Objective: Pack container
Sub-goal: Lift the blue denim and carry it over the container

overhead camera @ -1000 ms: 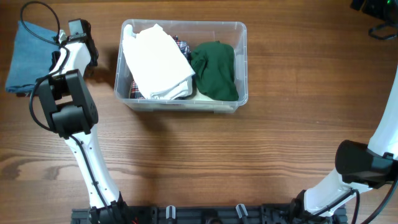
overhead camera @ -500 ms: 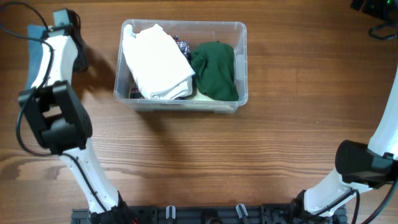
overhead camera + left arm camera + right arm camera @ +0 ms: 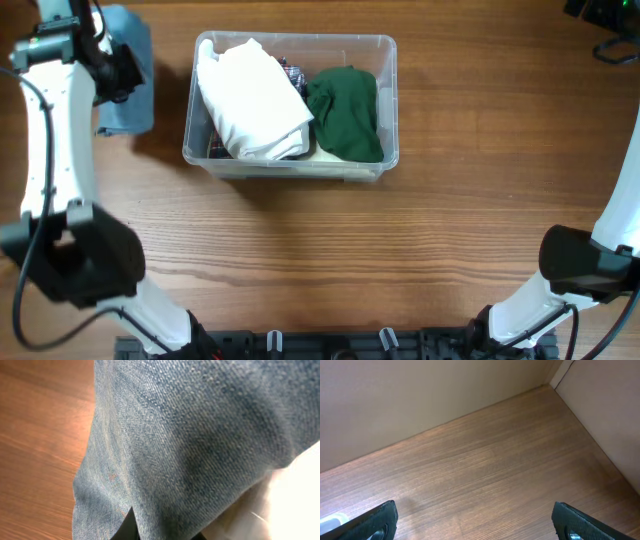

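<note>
Overhead, the container sat mid-table holding 1 white garment, 1 green one and 1 plaid one. Left of it, the left gripper was clamped on a denim cloth, raised, probably to clear the rim. The left wrist view showed mostly denim. The right wrist view showed the right gripper spread wide, idle. 1 second before, the denim lay flat, farther left of the container.
</note>
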Motion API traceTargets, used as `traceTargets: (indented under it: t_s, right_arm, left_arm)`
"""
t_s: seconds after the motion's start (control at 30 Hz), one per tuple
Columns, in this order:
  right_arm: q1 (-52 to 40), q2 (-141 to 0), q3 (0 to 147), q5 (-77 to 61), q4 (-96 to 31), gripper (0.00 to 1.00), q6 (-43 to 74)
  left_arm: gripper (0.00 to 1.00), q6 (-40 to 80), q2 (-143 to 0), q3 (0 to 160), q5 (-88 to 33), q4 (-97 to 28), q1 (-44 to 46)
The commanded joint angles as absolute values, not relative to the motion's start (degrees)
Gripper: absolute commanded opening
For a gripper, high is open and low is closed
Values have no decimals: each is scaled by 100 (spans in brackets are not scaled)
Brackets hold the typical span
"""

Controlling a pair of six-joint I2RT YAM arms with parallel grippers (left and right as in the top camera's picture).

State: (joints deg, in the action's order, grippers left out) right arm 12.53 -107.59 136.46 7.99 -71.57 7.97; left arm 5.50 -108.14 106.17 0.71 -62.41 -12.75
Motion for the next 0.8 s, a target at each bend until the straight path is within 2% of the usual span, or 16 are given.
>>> traceTargets:
  t_s: [0.0,0.23,0.43,0.77]
  right_arm:
    - [1245,-10779,13635,860,-7140,100,910]
    - [1245,-10779,13635,860,-7140,100,910]
    - [1245,-10779,13635,860,-7140,100,908]
    - [1245,-10779,13635,858,-7140,100,910]
  left_arm:
    - [4,642,-9883,11037,-987,-6340,-1258]
    - [4,475,-8945,11113,-2945,-6372,-1260]
    - [4,473,-8705,11113,-5319,-6145,-1072]
    - [4,720,-8986,11111,-5636,-5570,746]
